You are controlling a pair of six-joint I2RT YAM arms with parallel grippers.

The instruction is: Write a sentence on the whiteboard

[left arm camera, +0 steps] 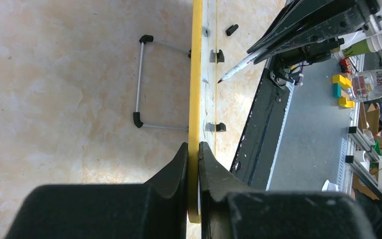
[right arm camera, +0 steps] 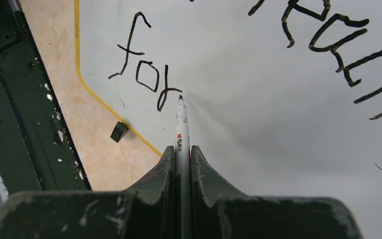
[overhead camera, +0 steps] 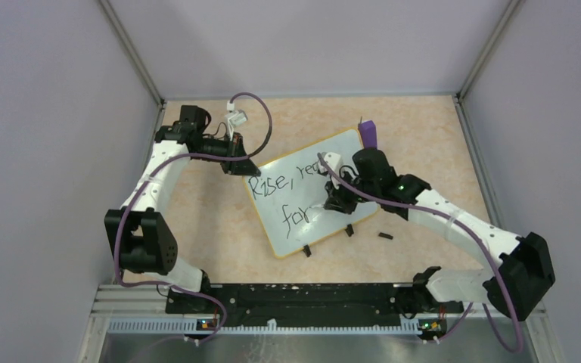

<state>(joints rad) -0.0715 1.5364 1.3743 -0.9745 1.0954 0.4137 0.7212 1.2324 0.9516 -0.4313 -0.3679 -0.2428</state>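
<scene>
The left jaws are clamping the rim of the whiteboard [overhead camera: 272,208], propped on the counter [overhead camera: 212,219], while the right jaws are pinching the marker [right arm camera: 181,124] beside the sentence's [right arm camera: 144,74] "for", so heavy pressing is likely risking a shifting board and a skewed stroke.

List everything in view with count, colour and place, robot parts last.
whiteboard: one, white with a yellow rim, mid-table
sentence: one, black, unfinished, on the whiteboard; "Rise," a partly hidden word, and "for"
marker: one, white with a black tip, tip beside "for"
clip feet: two, black, on the whiteboard's near edge
wire stand: one, grey, behind the whiteboard
purple block: one, purple, by the whiteboard's far corner
small black piece: one, black, on the table right of the whiteboard
table: one, beige marbled
left gripper: black, shut on the whiteboard's rim
right gripper: black, shut on the marker
</scene>
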